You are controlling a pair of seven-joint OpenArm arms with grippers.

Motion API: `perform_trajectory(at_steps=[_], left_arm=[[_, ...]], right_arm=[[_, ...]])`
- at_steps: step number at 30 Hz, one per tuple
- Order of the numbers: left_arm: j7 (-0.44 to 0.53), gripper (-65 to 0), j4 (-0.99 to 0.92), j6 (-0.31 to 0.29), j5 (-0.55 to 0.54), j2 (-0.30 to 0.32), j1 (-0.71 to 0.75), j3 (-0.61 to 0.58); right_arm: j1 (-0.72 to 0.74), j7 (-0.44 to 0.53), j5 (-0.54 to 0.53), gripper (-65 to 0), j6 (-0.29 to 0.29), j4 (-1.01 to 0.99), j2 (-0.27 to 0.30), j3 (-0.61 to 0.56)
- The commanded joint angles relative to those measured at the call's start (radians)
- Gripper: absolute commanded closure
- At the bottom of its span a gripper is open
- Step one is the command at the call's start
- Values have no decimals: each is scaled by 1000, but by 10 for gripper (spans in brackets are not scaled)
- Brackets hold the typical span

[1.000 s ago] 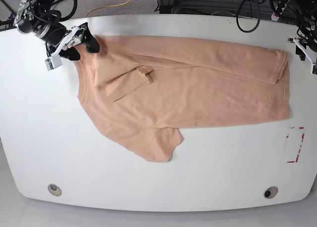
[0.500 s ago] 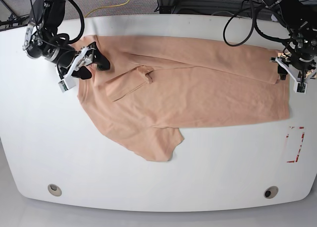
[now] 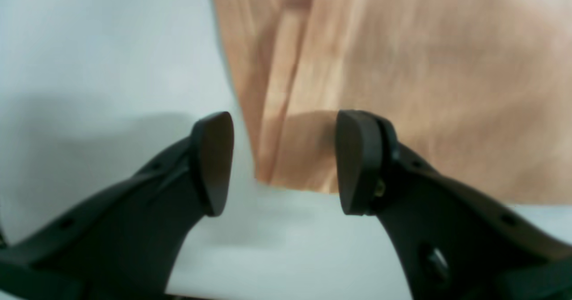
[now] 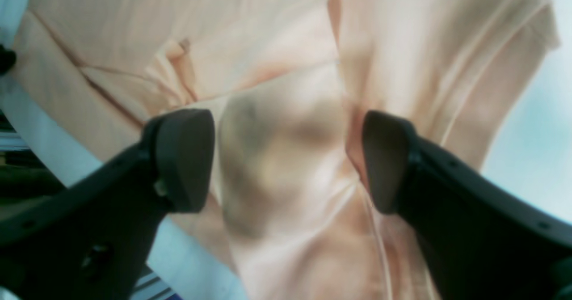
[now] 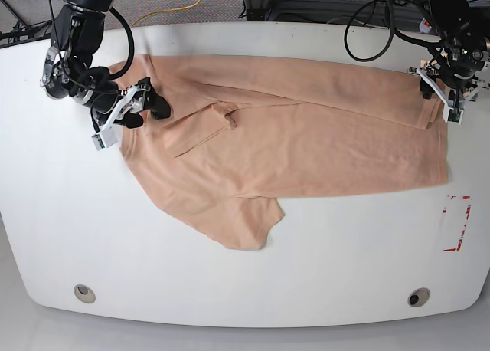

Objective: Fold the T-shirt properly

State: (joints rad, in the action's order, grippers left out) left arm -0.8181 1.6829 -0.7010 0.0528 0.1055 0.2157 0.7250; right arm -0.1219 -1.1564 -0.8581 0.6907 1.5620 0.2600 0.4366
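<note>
The peach T-shirt lies spread on the white table, partly folded, with a sleeve pointing to the front; its emoji print is hidden. My right gripper is open over the shirt's left end. In the right wrist view the right gripper stands open above rumpled cloth. My left gripper is open at the shirt's far right corner. In the left wrist view the left gripper is open with the shirt's hem corner between its fingers.
A red-marked rectangle is on the table at the right. Two round holes sit near the front edge. Cables lie behind the table's back edge.
Both arms have come in from the table's back corners onto the shirt. The right gripper moved down and right onto the left end. The left gripper moved in to the right corner.
</note>
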Motion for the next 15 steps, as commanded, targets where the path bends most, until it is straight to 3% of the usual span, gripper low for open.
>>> perform_trajectory(at_steps=[1,2,7,8,15], left_arm=[[18,-331,4,3,-5,27,-2,18],[18,-331,1,3,-5,30,4,23],[19,-331,-31,3,-5,40,11,26],[19,-331,-36,3,-5,46,11,26],[19,-331,-77,3,-5,75,11,28]], right_arm=[[28,16,-22,-412,2,10,11,5],[34,16,-22,-369,2,8,11,5],[74,17,1,-30,-27,-22,17,3],[80,17,23,0,-29,-21,17,3],[120,17,119,0,-27,-18,28,5]])
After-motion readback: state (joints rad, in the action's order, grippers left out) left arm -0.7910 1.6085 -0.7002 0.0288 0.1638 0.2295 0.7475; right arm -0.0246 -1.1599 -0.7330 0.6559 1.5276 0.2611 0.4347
